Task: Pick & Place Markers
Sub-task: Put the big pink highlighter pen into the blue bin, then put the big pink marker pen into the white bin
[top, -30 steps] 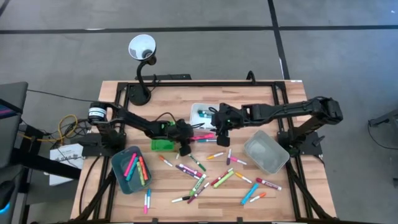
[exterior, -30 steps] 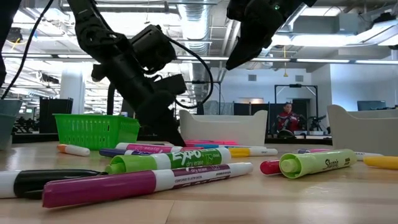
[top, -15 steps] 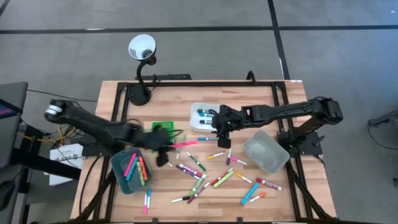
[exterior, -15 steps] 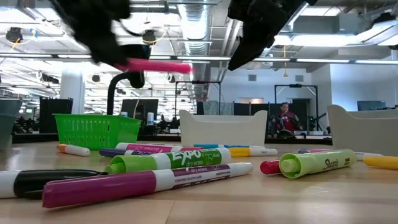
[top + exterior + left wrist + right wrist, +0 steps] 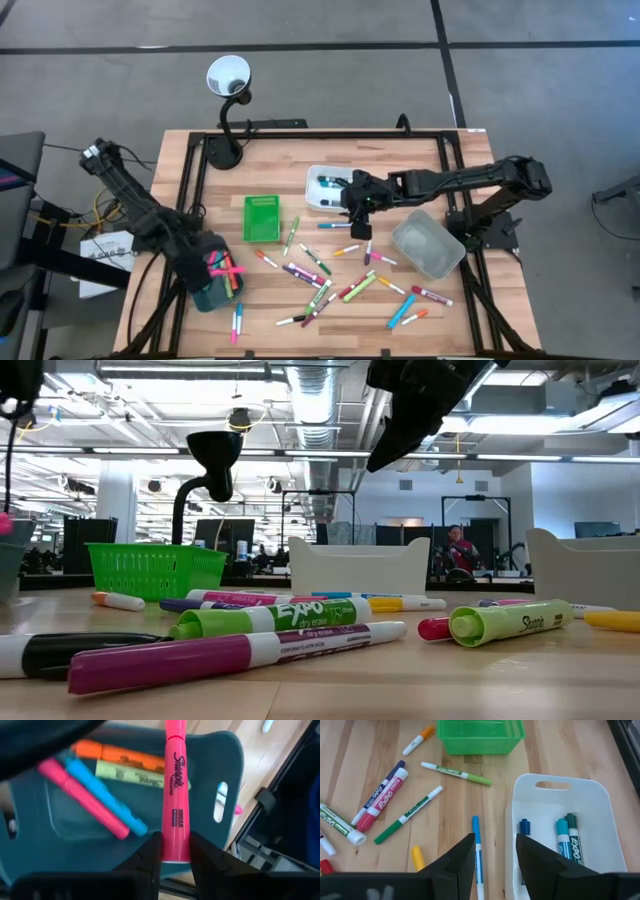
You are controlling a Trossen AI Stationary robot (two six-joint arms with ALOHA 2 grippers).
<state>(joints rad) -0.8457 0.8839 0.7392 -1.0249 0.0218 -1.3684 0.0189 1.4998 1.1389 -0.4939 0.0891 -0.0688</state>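
Markers being sorted; left gripper [image 5: 175, 851] pinching a pink marker [image 5: 175, 790] over the teal tray [image 5: 227, 765].

Left jaws are gripping the pink marker near one end, its barrel sticking straight out ahead of them, above the orange, yellow-green, pink and blue markers lying in the tray. Right gripper [image 5: 495, 851] is hovering with jaws spread and nothing between them, a blue marker [image 5: 477, 847] lying directly below the gap and the white tray [image 5: 600, 815] just to one side. Loose markers [image 5: 340, 285] are lying scattered on the table [image 5: 400, 160]. Judging by looks, they are light, stiff and smooth, so likely rolling or slipping easily; pinching across the barrel near mid-length looks safest, not on the cap end.
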